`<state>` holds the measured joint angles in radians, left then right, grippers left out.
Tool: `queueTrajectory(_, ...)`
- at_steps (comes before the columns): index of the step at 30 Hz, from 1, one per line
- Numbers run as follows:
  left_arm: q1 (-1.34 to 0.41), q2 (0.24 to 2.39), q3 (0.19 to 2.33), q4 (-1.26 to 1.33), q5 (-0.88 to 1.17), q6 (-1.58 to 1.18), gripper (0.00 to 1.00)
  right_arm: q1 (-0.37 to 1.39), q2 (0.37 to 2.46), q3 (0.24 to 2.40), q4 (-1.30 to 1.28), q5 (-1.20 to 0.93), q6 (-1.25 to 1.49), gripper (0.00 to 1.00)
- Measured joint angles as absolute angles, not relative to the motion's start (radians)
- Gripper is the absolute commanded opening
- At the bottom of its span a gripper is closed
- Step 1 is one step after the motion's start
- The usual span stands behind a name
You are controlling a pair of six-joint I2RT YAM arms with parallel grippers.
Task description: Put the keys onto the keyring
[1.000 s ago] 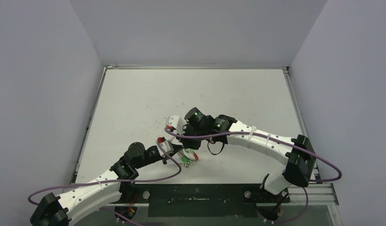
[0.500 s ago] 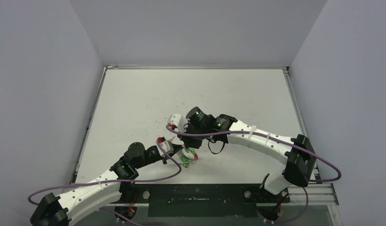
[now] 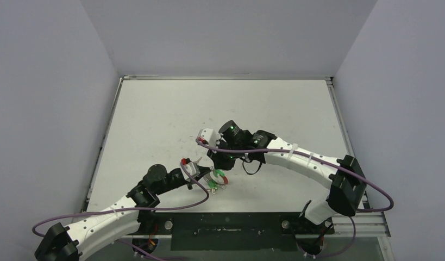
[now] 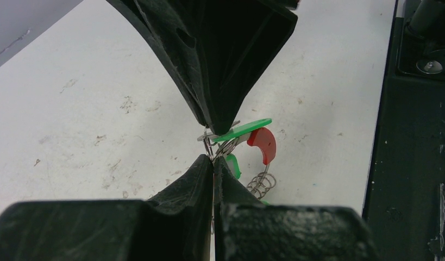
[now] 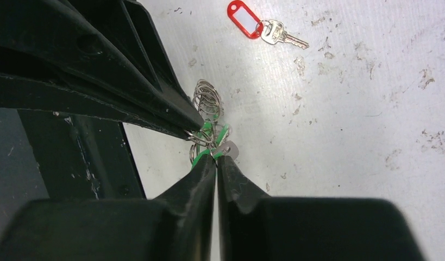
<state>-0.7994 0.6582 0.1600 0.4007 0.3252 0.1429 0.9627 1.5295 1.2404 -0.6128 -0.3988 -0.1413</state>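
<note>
Left gripper [image 4: 212,161]: your tips pressed together, pinching thin wire ring of keyring [image 4: 262,145].
Right gripper [image 5: 215,157]: tips together too, nipped on green-tagged key [image 4: 243,129] where it meets that ring.
Both claws tip to tip, nearly touching.
Keyring at 6 o'clock of table [image 3: 171,119] in top view, between your wrists. Cannot tell whether it rests on table or hangs above.
Red arc at 3 o'clock of your left tips, silvery loops [image 4: 261,184] at 4 o'clock.
Red-tagged key [image 5: 263,27] lies flat, well apart, at 1 o'clock of your right tips.
</note>
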Motion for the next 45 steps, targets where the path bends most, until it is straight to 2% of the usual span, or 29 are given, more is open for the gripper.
queueTrajectory(2, -0.799, 0.658, 0.16, 0.401, 0.326, 0.142, 0.0, 0.955, 1.521, 1.221, -0.593, -0.409, -0.142, 0.33)
queueTrajectory(5, -0.8, 0.657, 0.16, 0.401, 0.33, 0.142, 0.0, 0.934, 1.488, 1.177, -0.561, -0.408, -0.141, 0.46)
queueTrajectory(11, -0.8, 0.655, 0.16, 0.4, 0.336, 0.143, 0.0, 0.868, 1.343, 1.083, -0.469, -0.442, -0.141, 0.54)
queueTrajectory(14, -0.8, 0.655, 0.16, 0.4, 0.338, 0.143, 0.0, 0.842, 1.25, 1.018, -0.363, -0.462, -0.131, 0.63)
queueTrajectory(17, -0.8, 0.655, 0.16, 0.4, 0.341, 0.143, 0.0, 0.836, 1.159, 0.929, -0.248, -0.469, -0.135, 0.66)
queueTrajectory(26, -0.8, 0.651, 0.16, 0.4, 0.363, 0.149, 0.0, 0.836, 1.079, 0.751, -0.072, -0.545, -0.258, 0.63)
queueTrajectory(36, -0.8, 0.648, 0.16, 0.4, 0.427, 0.171, 0.0, 0.817, 1.213, 0.744, 0.008, -0.804, -0.484, 0.41)
queueTrajectory(45, -0.8, 0.649, 0.163, 0.4, 0.443, 0.174, 0.0, 0.799, 1.277, 0.748, -0.002, -0.883, -0.581, 0.25)
